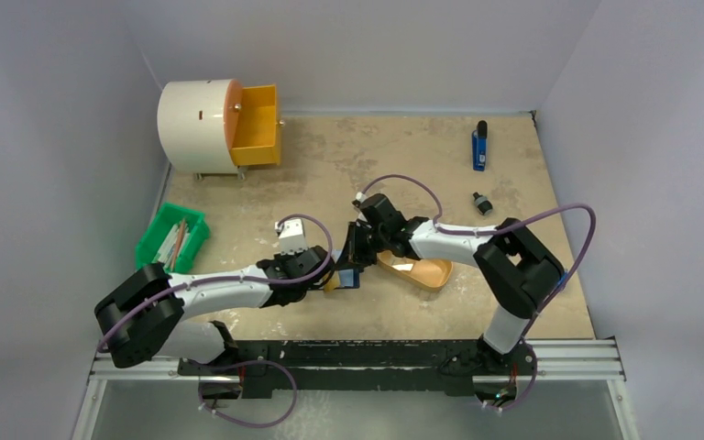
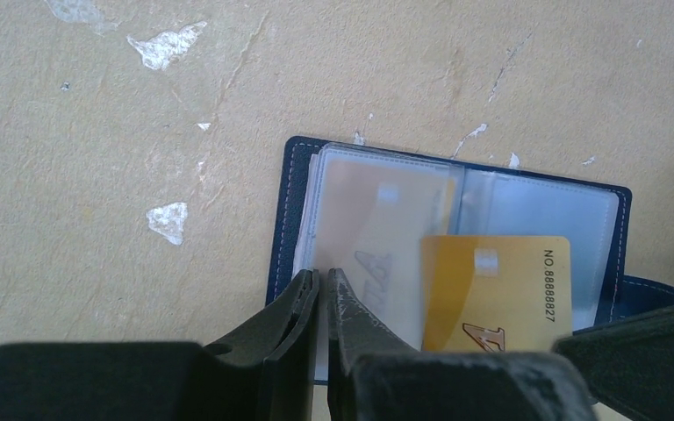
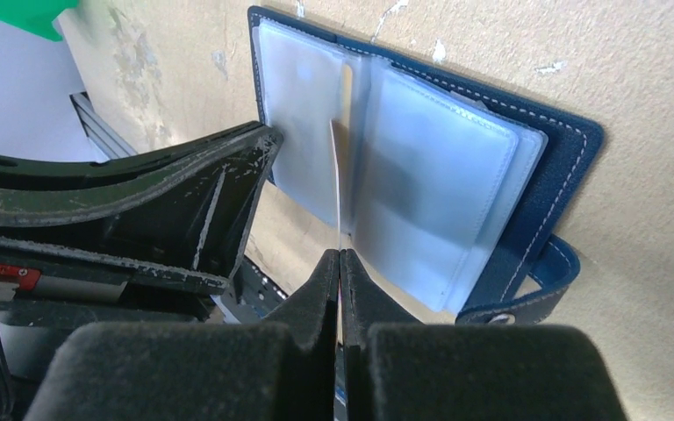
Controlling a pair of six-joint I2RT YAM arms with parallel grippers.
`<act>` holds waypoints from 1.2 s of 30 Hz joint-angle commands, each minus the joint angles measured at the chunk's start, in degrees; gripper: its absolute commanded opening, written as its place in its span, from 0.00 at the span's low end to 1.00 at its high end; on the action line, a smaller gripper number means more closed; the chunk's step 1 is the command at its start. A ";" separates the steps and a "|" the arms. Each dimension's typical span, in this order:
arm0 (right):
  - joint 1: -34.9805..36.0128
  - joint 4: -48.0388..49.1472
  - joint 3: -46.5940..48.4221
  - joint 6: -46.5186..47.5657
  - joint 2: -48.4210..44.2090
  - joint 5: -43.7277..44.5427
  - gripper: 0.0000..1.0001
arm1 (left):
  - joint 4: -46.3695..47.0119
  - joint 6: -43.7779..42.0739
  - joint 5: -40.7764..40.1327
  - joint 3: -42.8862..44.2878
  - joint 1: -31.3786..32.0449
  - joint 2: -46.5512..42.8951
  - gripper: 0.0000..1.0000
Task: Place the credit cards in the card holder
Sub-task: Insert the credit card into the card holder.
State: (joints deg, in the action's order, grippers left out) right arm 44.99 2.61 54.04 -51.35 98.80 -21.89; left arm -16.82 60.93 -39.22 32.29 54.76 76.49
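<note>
The navy card holder [image 2: 285, 219] lies open on the table, its clear pockets facing up; it also shows in the right wrist view [image 3: 570, 140] and, small, in the top view [image 1: 348, 278]. A pale card [image 2: 377, 237] sits inside its left pocket. My left gripper [image 2: 323, 277] is shut on the outer edge of the left pocket leaf; in the top view it is at the holder's left side [image 1: 330, 275]. My right gripper [image 3: 340, 254] is shut on a gold credit card [image 2: 496, 294], seen edge-on [image 3: 337, 184], with its far end over the holder's middle fold.
An orange oval tray [image 1: 419, 271] lies just right of the holder, under the right arm. A green bin [image 1: 172, 236] with sticks stands at the left. A white drum with an orange drawer [image 1: 257, 126] is at the back left. A blue object [image 1: 479, 147] and a small black object [image 1: 483, 203] lie at the back right.
</note>
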 commanded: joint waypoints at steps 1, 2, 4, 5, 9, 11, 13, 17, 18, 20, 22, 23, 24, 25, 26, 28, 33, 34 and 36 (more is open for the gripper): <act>0.10 3.48 0.99 -1.84 1.24 -1.01 0.00 | 0.91 1.08 -0.50 -0.34 -0.16 -1.69 0.08; 0.10 4.05 0.81 -2.24 1.37 -0.86 0.00 | 0.91 1.12 -0.50 -0.31 -0.11 -1.72 0.08; 0.08 4.92 0.52 -2.86 1.64 -0.39 0.00 | 0.91 1.14 -0.38 -0.40 -0.15 -1.65 0.08; 0.09 5.37 0.27 -3.17 1.73 -0.02 0.00 | 0.91 1.20 -0.33 -0.40 -0.17 -1.56 0.08; 0.09 7.80 -2.18 -5.40 1.12 1.79 0.00 | 1.09 1.30 -0.24 -0.67 -0.18 -1.47 0.08; 0.10 8.75 -3.49 -6.42 0.55 2.79 0.00 | 1.25 1.37 -0.16 -0.90 -0.18 -1.43 0.07; 0.08 9.66 -4.49 -7.09 0.13 3.60 0.00 | 1.35 1.43 -0.05 -1.02 -0.18 -1.37 0.07; 0.10 10.44 -5.01 -7.84 0.40 3.92 0.00 | 1.35 1.39 -0.05 -1.13 -0.13 -1.33 0.07; 0.10 10.81 -5.24 -8.19 0.38 4.03 0.00 | 1.38 1.39 -0.06 -1.12 -0.13 -1.34 0.07; 0.09 11.76 -5.89 -9.07 0.14 4.41 0.00 | 1.35 1.47 -0.06 -1.07 -0.13 -1.34 0.07; 0.10 12.83 -6.73 -9.84 -0.30 4.84 0.00 | 1.27 1.54 -0.06 -1.10 -0.17 -1.34 0.07; 0.10 13.34 -7.18 -10.27 -0.57 4.96 0.00 | 1.26 1.56 0.06 -1.16 -0.13 -1.40 0.07; 0.07 13.83 -7.55 -10.64 -0.81 5.19 0.00 | 1.26 1.56 0.08 -1.20 -0.13 -1.35 0.07; 0.09 14.35 -8.00 -11.09 -1.07 5.41 0.00 | 1.26 1.56 0.11 -1.22 -0.18 -1.34 0.07; -0.01 14.91 -8.45 -11.58 -1.26 5.59 0.00 | 1.26 1.61 0.06 -1.29 -0.18 -1.34 0.07; -0.10 15.83 -9.39 -12.45 -1.69 6.16 0.00 | 1.27 1.64 0.07 -1.28 -0.18 -1.34 0.07; -0.09 17.04 -10.28 -13.42 -1.97 6.69 0.00 | 1.32 1.65 0.11 -1.40 -0.18 -1.43 0.07; -0.12 17.18 -10.27 -13.47 -1.91 6.68 0.00 | 1.35 1.66 0.11 -1.43 -0.18 -1.43 0.07; -0.16 17.40 -10.07 -13.64 -1.65 6.52 0.00 | 1.35 1.66 0.17 -1.44 -0.18 -1.43 0.07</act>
State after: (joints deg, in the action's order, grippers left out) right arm 44.97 17.67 44.23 -63.75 98.87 -17.04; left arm -16.34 61.45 -39.20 31.55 54.76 75.90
